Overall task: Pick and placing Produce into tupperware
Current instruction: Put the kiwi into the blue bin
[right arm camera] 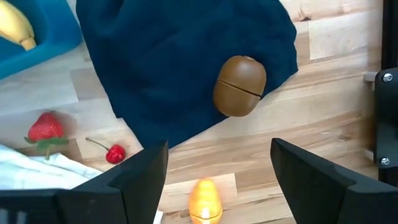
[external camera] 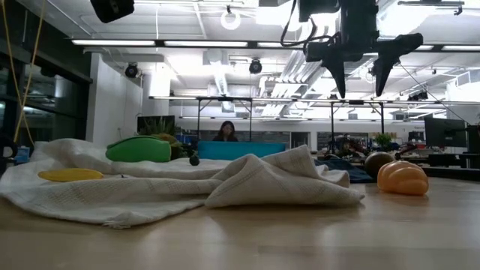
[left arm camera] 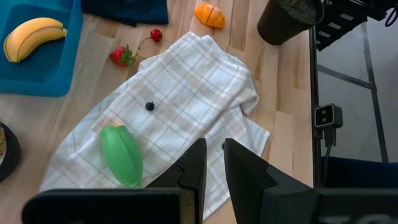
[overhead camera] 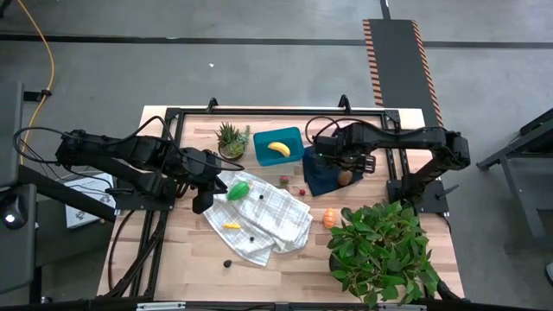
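Observation:
The teal tupperware (overhead camera: 278, 147) stands at the far middle with a yellow banana (overhead camera: 278, 149) lying in it. A brown piece (right arm camera: 240, 85) rests on the navy cloth (right arm camera: 180, 62). My right gripper (right arm camera: 219, 149) hangs open above them, pointing down, with nothing between its fingers. A green piece (left arm camera: 122, 154), a yellow piece (overhead camera: 231, 225) and a dark berry (left arm camera: 150, 106) lie on the white checked cloth (overhead camera: 259, 216). A strawberry (right arm camera: 45, 129), a cherry (right arm camera: 114, 154) and an orange piece (overhead camera: 331, 218) lie on the bare wood. My left gripper (left arm camera: 215, 155) hovers over the cloth's left part, its fingers only a narrow gap apart.
A small spiky potted plant (overhead camera: 231, 140) stands left of the tupperware, and a big leafy plant (overhead camera: 380, 250) fills the near right corner. A dark berry (overhead camera: 227, 263) lies near the front edge. A black frame (overhead camera: 276, 112) rims the table. A person (external camera: 225, 131) sits in the room behind.

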